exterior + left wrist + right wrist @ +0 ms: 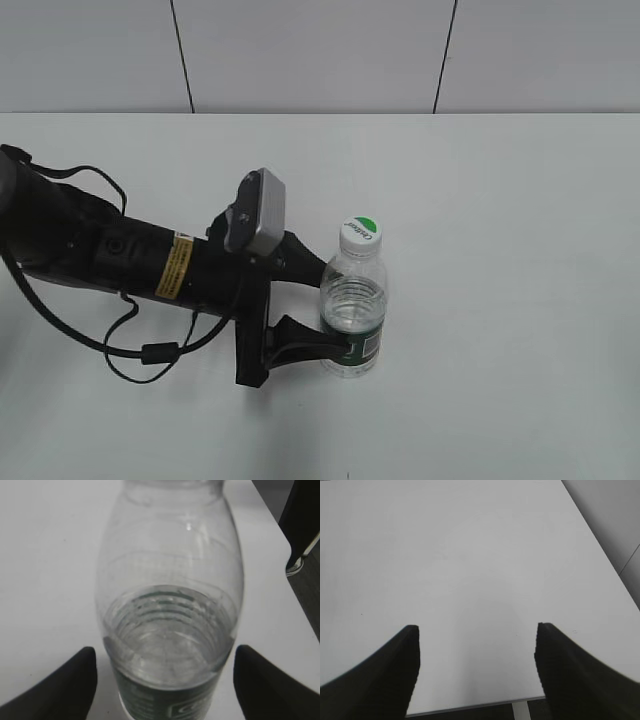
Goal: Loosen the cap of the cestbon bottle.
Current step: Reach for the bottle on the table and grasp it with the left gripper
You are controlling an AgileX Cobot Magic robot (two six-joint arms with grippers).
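The cestbon bottle (353, 310) stands upright on the white table, clear and ribbed, partly filled with water, with a dark green label band low on its body. Its white cap (361, 231) with a green half-circle mark sits on top. My left gripper (335, 305) is open and straddles the bottle's lower body from the left. In the left wrist view the bottle (170, 580) fills the frame between the two black fingertips of my left gripper (165, 680), with a small gap on each side; the cap is out of that view. My right gripper (476, 650) is open and empty over bare table.
The white table (500, 250) reaches back to a pale panelled wall. A black cable (130, 350) loops under the left arm. The table's edge (470, 707) lies just below the right fingertips. A dark object (300, 530) stands beyond the table's far right edge.
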